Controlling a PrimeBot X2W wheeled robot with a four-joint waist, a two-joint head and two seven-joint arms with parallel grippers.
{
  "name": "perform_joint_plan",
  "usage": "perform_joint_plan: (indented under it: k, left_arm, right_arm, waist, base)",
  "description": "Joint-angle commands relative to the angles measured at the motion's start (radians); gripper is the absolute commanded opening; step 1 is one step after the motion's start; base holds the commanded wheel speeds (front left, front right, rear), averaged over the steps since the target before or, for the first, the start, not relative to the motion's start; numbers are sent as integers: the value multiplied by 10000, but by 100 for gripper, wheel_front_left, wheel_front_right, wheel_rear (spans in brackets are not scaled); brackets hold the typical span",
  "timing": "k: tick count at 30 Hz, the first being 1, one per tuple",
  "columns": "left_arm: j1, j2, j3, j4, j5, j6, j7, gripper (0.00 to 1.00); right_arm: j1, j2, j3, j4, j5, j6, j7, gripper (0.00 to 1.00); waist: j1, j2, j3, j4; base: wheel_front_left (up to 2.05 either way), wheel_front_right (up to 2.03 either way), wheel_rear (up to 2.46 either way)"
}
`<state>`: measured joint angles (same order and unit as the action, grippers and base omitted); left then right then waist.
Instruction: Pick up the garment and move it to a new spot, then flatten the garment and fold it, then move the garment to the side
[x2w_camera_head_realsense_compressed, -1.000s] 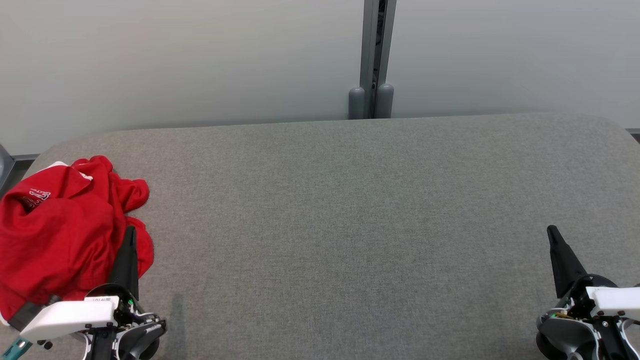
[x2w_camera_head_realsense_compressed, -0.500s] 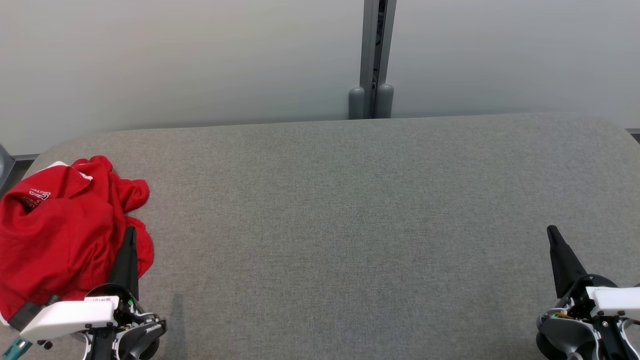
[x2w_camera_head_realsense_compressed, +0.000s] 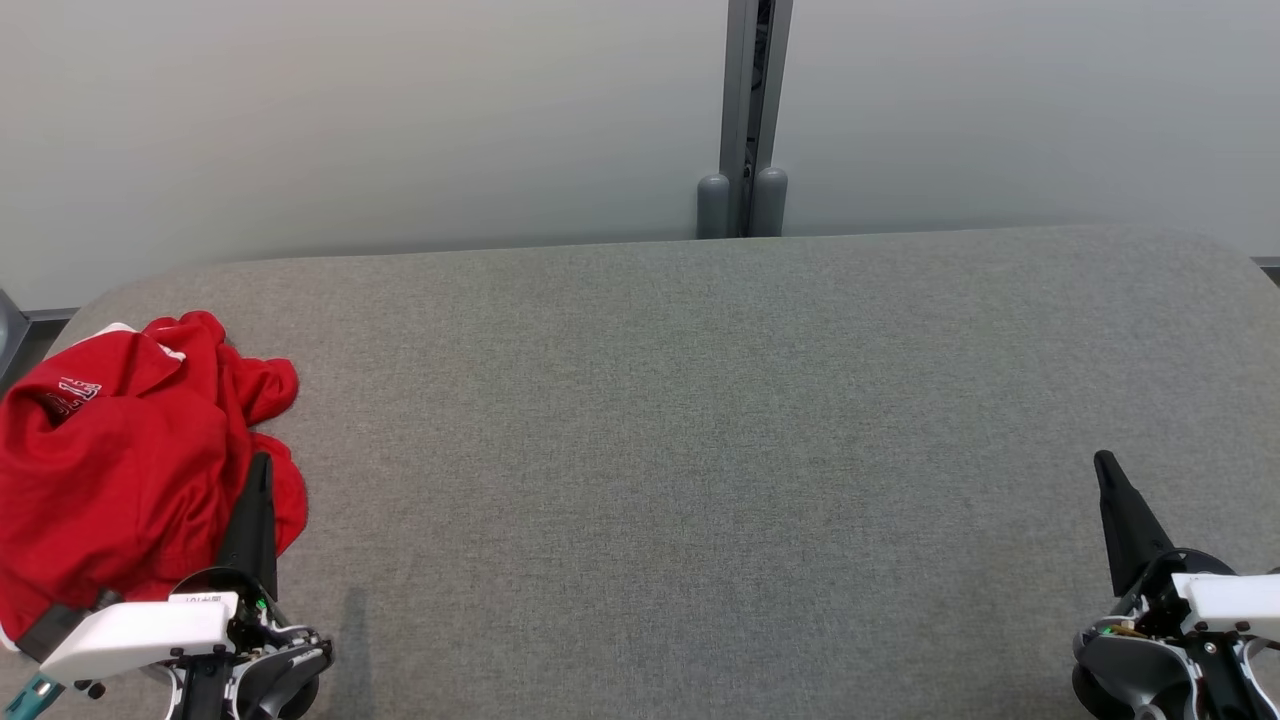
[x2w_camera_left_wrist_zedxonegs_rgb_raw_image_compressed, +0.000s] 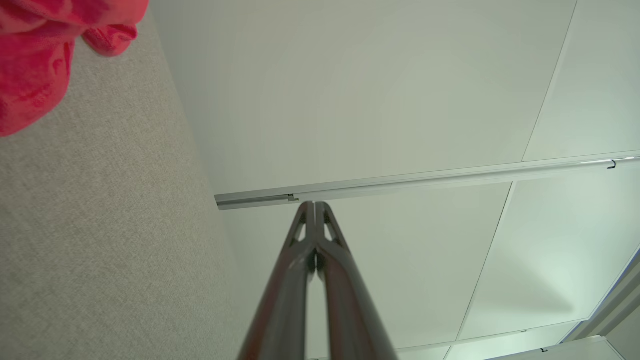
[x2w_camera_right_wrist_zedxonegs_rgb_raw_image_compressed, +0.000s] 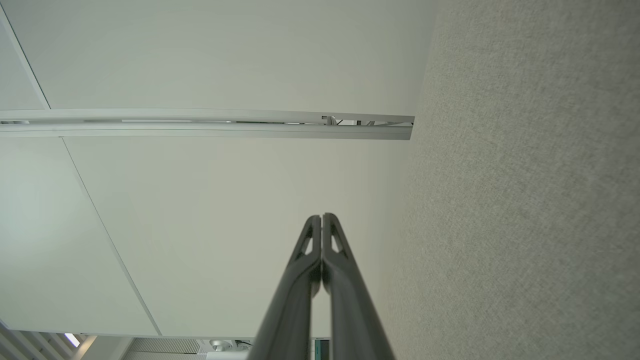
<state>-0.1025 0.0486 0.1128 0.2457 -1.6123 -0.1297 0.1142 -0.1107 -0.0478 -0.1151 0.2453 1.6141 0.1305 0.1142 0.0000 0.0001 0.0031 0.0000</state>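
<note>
A crumpled red garment (x2w_camera_head_realsense_compressed: 120, 460) with white trim and lettering lies in a heap at the left end of the grey fabric table (x2w_camera_head_realsense_compressed: 700, 450); its edge also shows in the left wrist view (x2w_camera_left_wrist_zedxonegs_rgb_raw_image_compressed: 35, 60). My left gripper (x2w_camera_head_realsense_compressed: 262, 462) sits at the lower left, shut and empty, its dark fingers overlapping the heap's right edge in the head view. In the left wrist view the fingertips (x2w_camera_left_wrist_zedxonegs_rgb_raw_image_compressed: 315, 205) meet with nothing between them. My right gripper (x2w_camera_head_realsense_compressed: 1103, 462) rests at the lower right, shut and empty, far from the garment; its tips (x2w_camera_right_wrist_zedxonegs_rgb_raw_image_compressed: 322, 217) are pressed together.
Behind the table stands a pale wall with a grey vertical post (x2w_camera_head_realsense_compressed: 745, 120) at the middle. The table's corners are rounded. A wide stretch of grey fabric lies between the two grippers.
</note>
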Motion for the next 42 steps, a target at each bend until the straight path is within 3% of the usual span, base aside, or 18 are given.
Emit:
perform_joint_plan:
  k: [1, 8, 9, 28, 42]
  left_arm:
    - [-135, 26, 32, -20, -13, -30, 25, 0]
    - [-135, 27, 32, -21, -13, -30, 25, 0]
    - [1, 0, -1, 11, 0, 2, -2, 100]
    - [215, 13, -358, -258, 351, -1, -755, 100]
    - [204, 173, -564, -614, 2008, -3, -1359, 100]
  right_arm:
    - [58, -47, -4, -27, -24, 4, 21, 0]
    - [58, -47, -1, -27, -24, 4, 21, 0]
    - [1, 2, -1, 5, -1, 0, -1, 100]
    - [88, 66, 776, -464, -611, -3, -775, 100]
    - [24, 41, 1114, -1074, -2013, -1, -1365, 100]
  waist:
    - [0, -1, 0, 0]
    - [0, -1, 0, 0]
    - [0, -1, 0, 0]
    - [0, -1, 17, -20]
    - [0, -1, 33, -59]
  base:
    - [0, 0, 0]
    - [0, 0, 0]
    - [0, 0, 0]
    - [0, 0, 0]
    - [0, 0, 0]
